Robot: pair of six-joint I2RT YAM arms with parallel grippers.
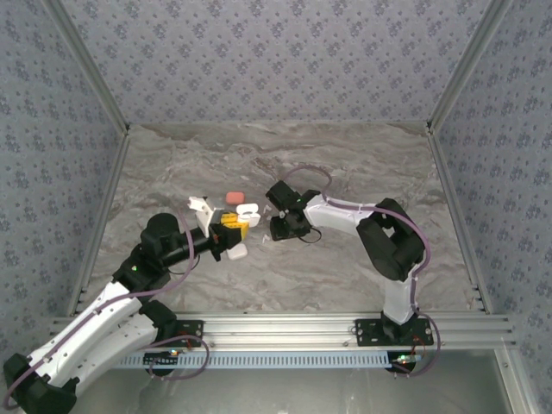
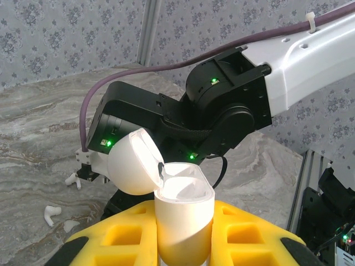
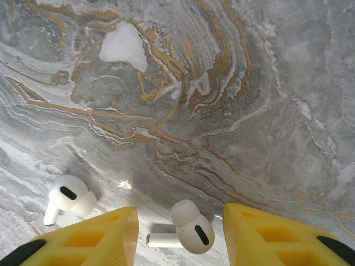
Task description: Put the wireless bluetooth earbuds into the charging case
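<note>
Earbuds (image 3: pixel 191 224) loose on table (image 3: pixel 222 83) near centre, none seen seated; open charging case (image 2: pixel 183 213) pinched in left gripper (image 2: pixel 183 244); right gripper (image 3: pixel 180 244) spread astride one, untouched; grasp and insertion pending

Left hand (image 2: pixel 184 244) clamped, right hand (image 3: pixel 180 235) half-open

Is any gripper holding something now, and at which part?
The left gripper holds the open charging case by its lower body. The right gripper holds nothing: its open jaws straddle an earbud on the table.
</note>
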